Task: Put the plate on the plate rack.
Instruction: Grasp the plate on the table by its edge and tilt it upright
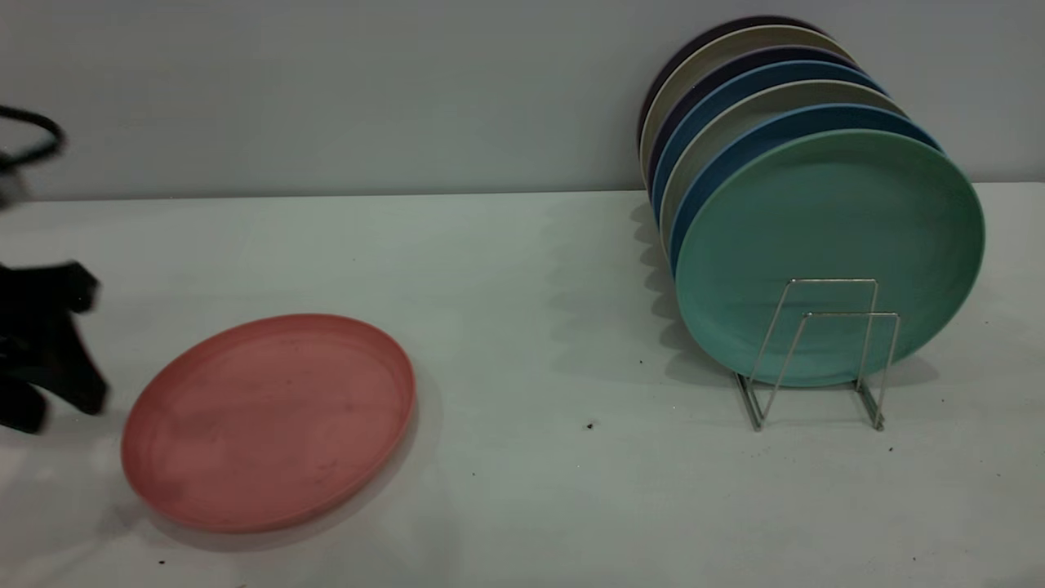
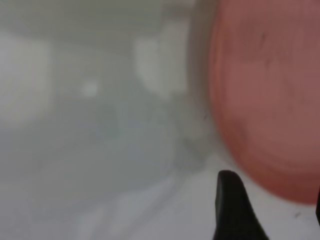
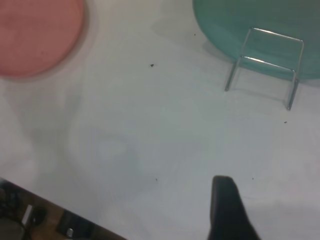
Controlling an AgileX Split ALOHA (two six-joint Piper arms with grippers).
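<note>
The salmon-pink plate (image 1: 269,420) lies flat on the white table at the front left. It also shows in the left wrist view (image 2: 270,100) and the right wrist view (image 3: 37,35). The silver wire plate rack (image 1: 816,351) stands at the right, and shows in the right wrist view (image 3: 265,65). My left gripper (image 1: 49,351) is at the left edge, just beside the plate and not touching it. In its wrist view it (image 2: 275,210) is open and empty over bare table. My right gripper (image 3: 275,212) is out of the exterior view, open and empty, hovering over the table in front of the rack.
A mint-green plate (image 1: 829,245) stands upright at the front of the rack, with several blue, beige and dark plates (image 1: 759,90) behind it. Two short loops of the rack stand free in front of the green plate. A grey wall runs behind the table.
</note>
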